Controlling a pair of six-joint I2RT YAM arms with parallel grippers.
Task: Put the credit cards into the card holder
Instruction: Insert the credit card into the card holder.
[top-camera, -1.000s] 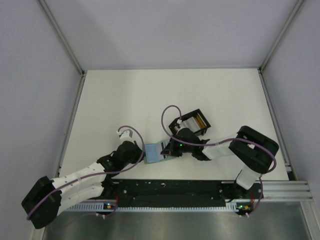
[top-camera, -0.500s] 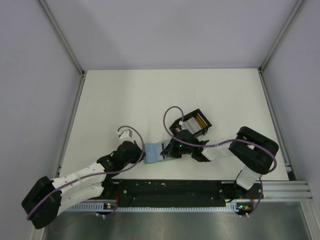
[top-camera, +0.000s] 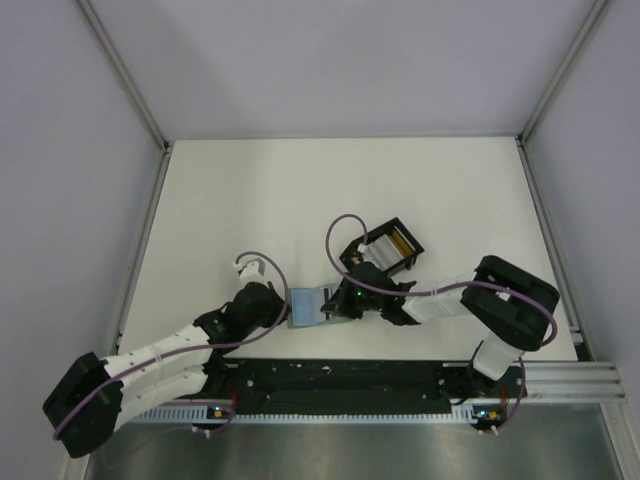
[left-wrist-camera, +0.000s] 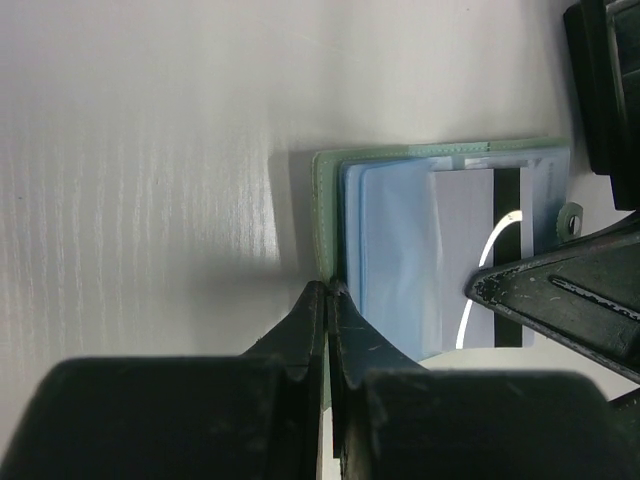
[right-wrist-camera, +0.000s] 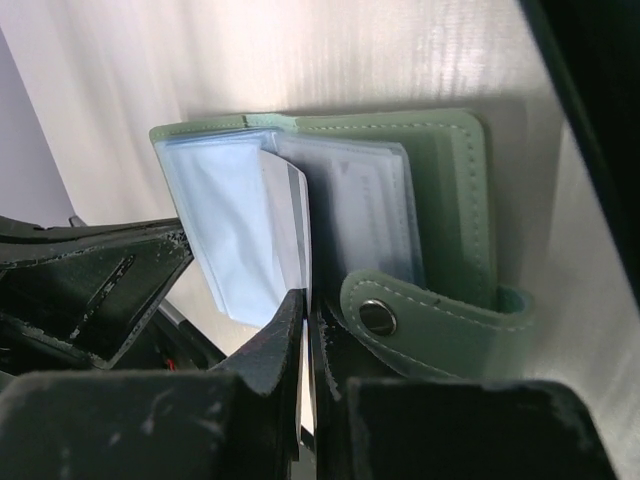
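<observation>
Card holder (top-camera: 305, 306) lay open on the white table (top-camera: 240, 200), near the front edge, between the two arms. Sage-green cover was facing down and the pale blue sleeves (left-wrist-camera: 395, 250) were facing up.

Left gripper (left-wrist-camera: 327, 291): fingers were closed tight, with almost no gap. The tips sat on the green outer edge of the card holder (left-wrist-camera: 326, 215), and a thin green line ran on between the fingers, so the left gripper appeared to be pinching the cover edge. From overhead, the left gripper (top-camera: 284, 306) was at the holder's left side.

Right gripper (right-wrist-camera: 307, 300): fingers were likewise closed and clamped on a card (right-wrist-camera: 289, 215), which was pale grey-white with a dark stripe. A sliver of the card showed between the two fingers. From overhead, the right gripper (top-camera: 336, 305) was at the holder's right side, opposite the left one.

In the left wrist view the card (left-wrist-camera: 465, 255) lay over the right half of the open holder, stripe side up. Its far end reached in among the blue sleeves. I could not tell whether it sat inside a pocket or only between the leaves.

The holder's strap (right-wrist-camera: 440, 320), with its metal snap (right-wrist-camera: 378, 317), lay loose just beside the right gripper's fingers.

A black box (top-camera: 385, 247) stood on the table just behind the right gripper, apart from the holder. More cards (top-camera: 392, 241) showed inside it, pale ones with a yellow-orange one at the right end.
</observation>
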